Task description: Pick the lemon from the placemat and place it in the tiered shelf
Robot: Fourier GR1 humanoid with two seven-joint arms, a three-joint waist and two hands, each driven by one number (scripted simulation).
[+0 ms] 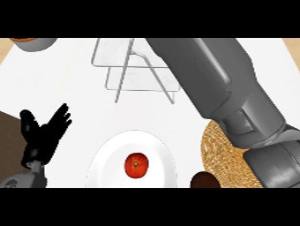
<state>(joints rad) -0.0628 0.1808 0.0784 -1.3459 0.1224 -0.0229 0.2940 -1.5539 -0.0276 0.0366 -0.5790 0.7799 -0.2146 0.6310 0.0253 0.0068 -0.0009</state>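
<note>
Nearest me, left of the plate (110, 154), my left hand (42, 137) just rests with fingers spread, holding nothing. Right of the plate is the woven placemat (214, 154). No lemon showing on it, though my right forearm (244, 110) covers a lot. Beyond the plate sits the tiered shelf (140, 79). My right hand is out of shot, so can't tell if the lemon's in it. I'd guess it's light, firm and a bit waxy-slick, so wrap round its middle
</note>
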